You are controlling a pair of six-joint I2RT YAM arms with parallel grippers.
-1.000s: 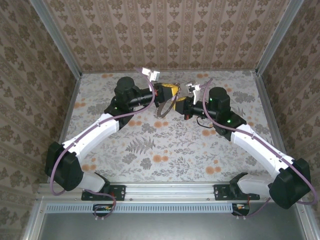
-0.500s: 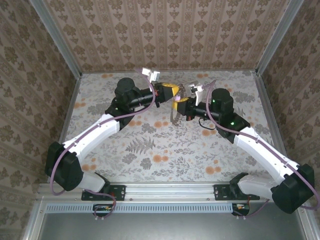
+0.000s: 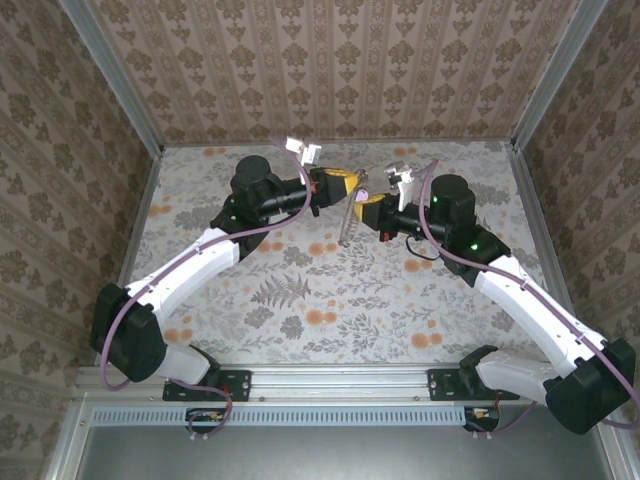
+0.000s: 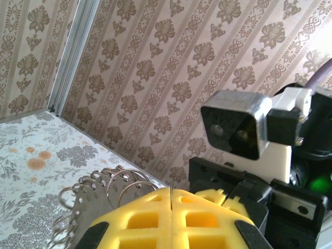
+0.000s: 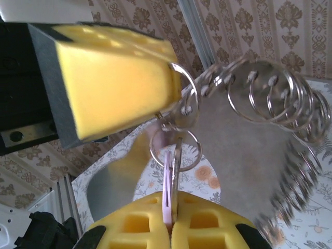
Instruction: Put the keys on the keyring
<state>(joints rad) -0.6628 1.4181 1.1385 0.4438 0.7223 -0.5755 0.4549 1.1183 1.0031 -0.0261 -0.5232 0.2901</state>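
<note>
Over floral table (image 3: pixel 300 300), left jaws clench keyring (image 5: pixel 244 124), right jaws seemingly pinch key (image 5: pixel 168 194); damask walls (image 3: pixel 350 70) around.

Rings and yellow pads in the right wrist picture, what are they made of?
The rings look like shiny silver metal wire: thin coils that glint. The grey plate they hang from seems to be dull metal, though blur leaves that open. The yellow pads look like matte foam or soft rubber: no shine, moulded square pockets, pinching the pink key.
</note>
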